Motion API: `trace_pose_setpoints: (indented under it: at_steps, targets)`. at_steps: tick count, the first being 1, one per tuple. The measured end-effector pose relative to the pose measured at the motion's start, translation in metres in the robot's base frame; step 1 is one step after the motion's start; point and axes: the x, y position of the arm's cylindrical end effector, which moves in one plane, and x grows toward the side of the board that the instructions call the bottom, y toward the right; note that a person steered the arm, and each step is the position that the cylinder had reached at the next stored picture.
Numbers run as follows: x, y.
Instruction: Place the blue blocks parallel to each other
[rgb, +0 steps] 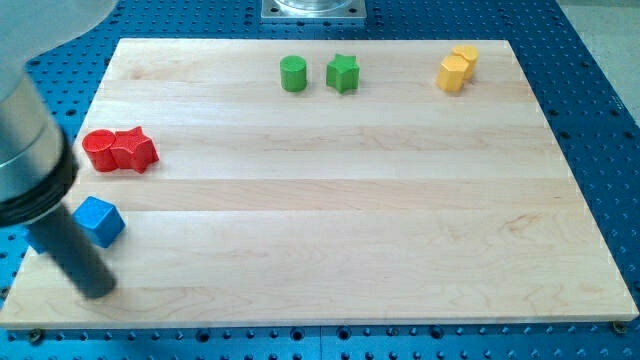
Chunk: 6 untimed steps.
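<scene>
my tip (97, 290) sits just below the blue cube (99, 220); no jaws to tell of

A pale wooden board counter (330, 230) lies on a blue perforated metal base (590, 90). A grey metal mounting plate (314, 10) sits at the view's top. Light is even.

Cube (99, 220) just behind my tip (97, 288), near board's (330, 250) left edge
</scene>
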Motion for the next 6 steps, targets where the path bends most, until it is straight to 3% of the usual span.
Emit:
trace_pose_setpoints:
  at_steps: [1, 2, 5, 6]
  targets:
    - [0.006, -0.066]
    - [0.005, -0.074]
    - [-0.037, -0.073]
    - [-0.052, -0.049]
